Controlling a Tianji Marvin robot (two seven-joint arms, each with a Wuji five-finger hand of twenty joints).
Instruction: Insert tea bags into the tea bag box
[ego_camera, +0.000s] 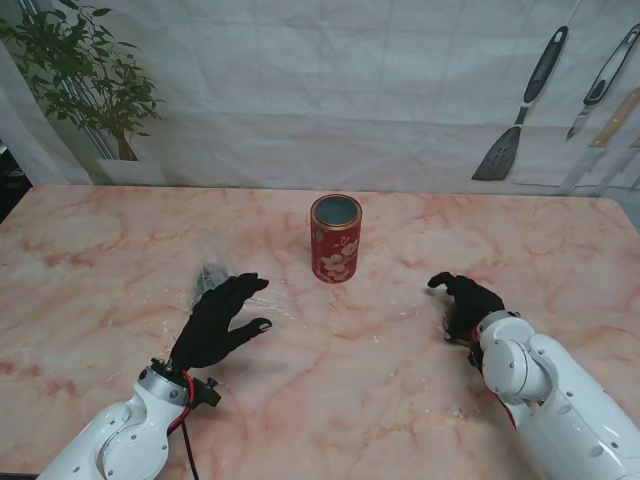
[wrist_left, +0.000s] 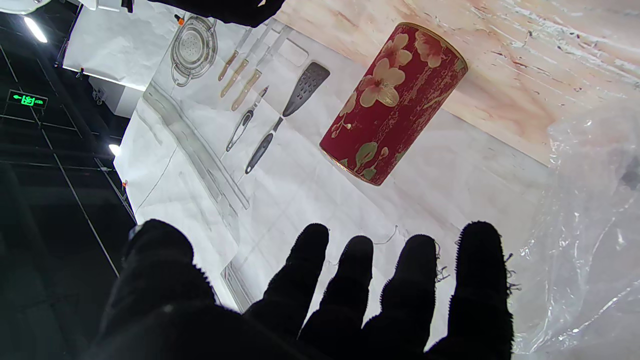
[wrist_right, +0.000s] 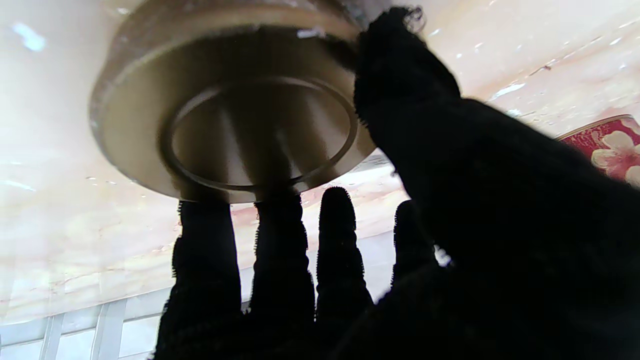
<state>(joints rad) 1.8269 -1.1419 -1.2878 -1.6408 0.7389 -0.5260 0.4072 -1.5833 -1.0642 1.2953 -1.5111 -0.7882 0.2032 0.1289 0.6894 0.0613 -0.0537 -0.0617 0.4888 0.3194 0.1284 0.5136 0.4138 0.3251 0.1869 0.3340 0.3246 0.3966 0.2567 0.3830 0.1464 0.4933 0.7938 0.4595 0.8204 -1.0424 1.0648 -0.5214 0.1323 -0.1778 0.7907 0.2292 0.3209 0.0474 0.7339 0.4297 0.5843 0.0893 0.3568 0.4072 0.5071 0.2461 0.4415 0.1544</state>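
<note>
The red cylindrical tin with cream flowers and a gold rim (ego_camera: 335, 239) stands upright and uncapped on the pink marble bench (ego_camera: 90, 260), ahead of and between both robot hands. The right robot hand (ego_camera: 466, 303) presses on a round gold metal lid (wrist_right: 227, 100), fingers extended at its edge, probably parking it aside. The left robot hand (ego_camera: 222, 318) hovers spread and empty beside a crinkled clear plastic bag (wrist_left: 590, 210), likely holding tea bags.

Glossy marble table (ego_camera: 120, 260), brushed-metal lid (wrist_right: 150, 100)
</note>
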